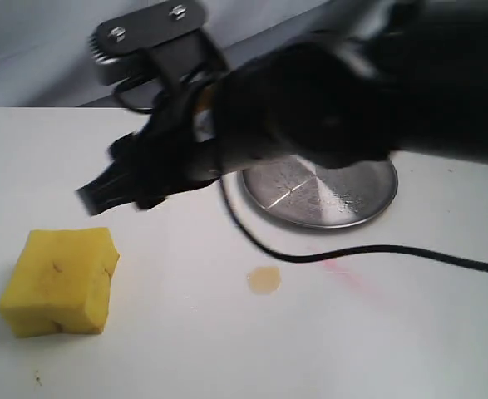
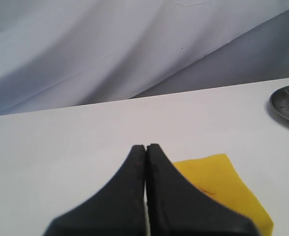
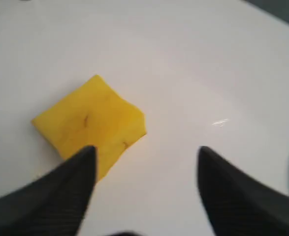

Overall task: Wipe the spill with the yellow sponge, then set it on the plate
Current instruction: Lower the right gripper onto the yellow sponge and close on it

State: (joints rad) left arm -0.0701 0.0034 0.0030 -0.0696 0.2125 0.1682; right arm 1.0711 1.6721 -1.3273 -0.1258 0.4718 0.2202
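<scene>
Fingers [image 3: 82, 169] of the right gripper [image 3: 145, 160] stand apart and empty, still well above the yellow sponge [image 1: 61, 283]; the left gripper [image 2: 146, 148] is closed on nothing. Sponge not yet grasped, lying well apart from the spill [image 1: 263, 280], which is unwiped. The plate [image 1: 335, 204] is bare. All steps outstanding.

Surfaces and finishes, all views.
Yellow sponge [image 1: 58, 281]: matt foam, creased, with small dents. Plate [image 1: 327, 195]: shiny silvery metal, scratched, bright radial glints. Spill [image 1: 264, 280]: translucent amber liquid, wet-looking. Table [image 1: 393, 349]: smooth white, faint sheen, one small highlight in the right wrist view. Left gripper [image 2: 146, 147]: fingers smooth matt black, plastic or rubber, cannot tell which. Right gripper [image 3: 147, 153]: fingers black with fine ribbed lines. Cable [image 1: 377, 251]: smooth black sheath. Backdrop [image 2: 85, 49]: pale grey cloth, soft folds.
</scene>
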